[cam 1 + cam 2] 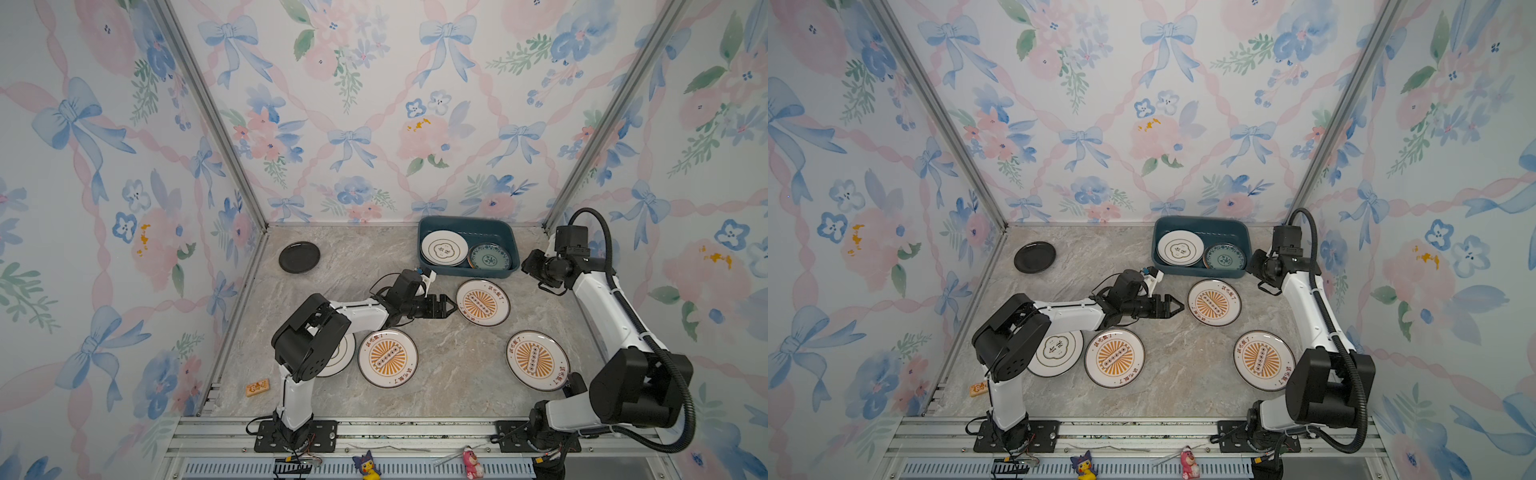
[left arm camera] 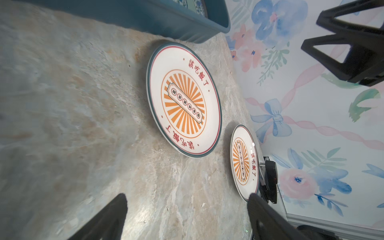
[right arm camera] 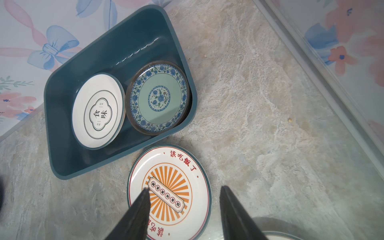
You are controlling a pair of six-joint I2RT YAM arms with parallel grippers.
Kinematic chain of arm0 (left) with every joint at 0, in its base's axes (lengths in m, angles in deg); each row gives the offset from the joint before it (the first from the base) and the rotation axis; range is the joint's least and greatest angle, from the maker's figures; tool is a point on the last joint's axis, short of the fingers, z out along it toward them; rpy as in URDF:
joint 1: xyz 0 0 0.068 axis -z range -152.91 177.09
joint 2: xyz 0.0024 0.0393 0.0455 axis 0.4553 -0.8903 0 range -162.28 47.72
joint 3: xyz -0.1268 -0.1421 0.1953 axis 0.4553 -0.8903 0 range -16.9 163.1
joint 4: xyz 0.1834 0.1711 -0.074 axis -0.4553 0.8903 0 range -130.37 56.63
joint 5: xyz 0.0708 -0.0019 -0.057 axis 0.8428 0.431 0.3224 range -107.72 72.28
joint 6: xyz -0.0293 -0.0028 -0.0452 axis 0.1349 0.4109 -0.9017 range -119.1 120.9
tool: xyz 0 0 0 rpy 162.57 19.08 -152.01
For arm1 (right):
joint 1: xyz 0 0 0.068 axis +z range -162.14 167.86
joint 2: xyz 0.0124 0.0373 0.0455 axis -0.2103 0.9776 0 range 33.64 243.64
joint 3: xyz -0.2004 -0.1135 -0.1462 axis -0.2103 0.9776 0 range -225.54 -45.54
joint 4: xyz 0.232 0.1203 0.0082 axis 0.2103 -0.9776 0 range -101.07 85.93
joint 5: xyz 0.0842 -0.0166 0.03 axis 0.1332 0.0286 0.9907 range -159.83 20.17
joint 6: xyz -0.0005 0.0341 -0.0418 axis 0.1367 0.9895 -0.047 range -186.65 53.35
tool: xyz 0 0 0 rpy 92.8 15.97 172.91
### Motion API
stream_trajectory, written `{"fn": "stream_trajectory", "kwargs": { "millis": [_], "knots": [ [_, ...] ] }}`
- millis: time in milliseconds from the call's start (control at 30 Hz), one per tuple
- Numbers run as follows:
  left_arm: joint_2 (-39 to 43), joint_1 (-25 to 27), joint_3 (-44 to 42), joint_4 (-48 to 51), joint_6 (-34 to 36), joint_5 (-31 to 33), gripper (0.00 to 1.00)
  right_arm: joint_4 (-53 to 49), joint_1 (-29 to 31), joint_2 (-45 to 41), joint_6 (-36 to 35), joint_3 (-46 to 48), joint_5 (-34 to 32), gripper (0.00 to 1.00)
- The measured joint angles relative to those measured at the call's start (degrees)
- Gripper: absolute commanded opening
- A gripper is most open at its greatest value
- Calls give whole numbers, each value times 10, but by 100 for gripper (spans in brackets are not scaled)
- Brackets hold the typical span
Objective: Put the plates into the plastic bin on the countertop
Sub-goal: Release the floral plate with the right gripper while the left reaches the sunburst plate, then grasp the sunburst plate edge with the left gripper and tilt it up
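**A:** Two plates are in the bin, yes?

**B:** Yes. The bin sits at the upper right of the countertop in both top views, against the back wall. A white cloud plate lies in its left half and a teal plate in its right half. Whether their rims touch I cannot tell.

**A:** And outside the bin?

**B:** Five more lie flat on the countertop. A black plate is at the upper left, well apart from the others. The first sunburst plate lies just below the bin. The second sunburst plate is at lower middle and the third sunburst plate at lower right. Another cloud plate lies just left of the second one, partly hidden under the left arm's elbow.

**A:** What about the left gripper?

**B:** It points right, just beside the left edge of the first sunburst plate. Its jaws are spread wide with nothing between them. In the left wrist view its fingers frame bare countertop.

**A:** And the right gripper?

**B:** Its jaws stand partly apart and hold nothing. In the right wrist view its fingertips show over that same first plate. In the left wrist view it hangs raised, off the countertop.
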Motion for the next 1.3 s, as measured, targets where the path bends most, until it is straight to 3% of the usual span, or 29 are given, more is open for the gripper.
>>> {"fn": "stream_trajectory", "kwargs": {
  "millis": [267, 600, 700, 767, 967, 1300],
  "knots": [
    [-95, 11, 68, -1, -19, 0, 77, 1, 0, -37, -1, 21, 16, 53],
    [-176, 11, 153, -21, -49, 5, 53, 12, 0, -46, 0, 31, 30, 53],
    [-191, 11, 169, -27, -58, 12, 42, 15, 0, -47, 0, 35, 33, 53],
    [-201, 11, 176, -33, -65, 14, 40, 16, 0, -47, 0, 38, 35, 53],
    [-226, 11, 197, -38, -75, 21, 15, 20, 0, -53, 0, 49, 39, 53],
    [-236, 11, 205, -62, -87, 15, 0, 23, 4, -75, 0, 60, 42, 53]
  ]
}}
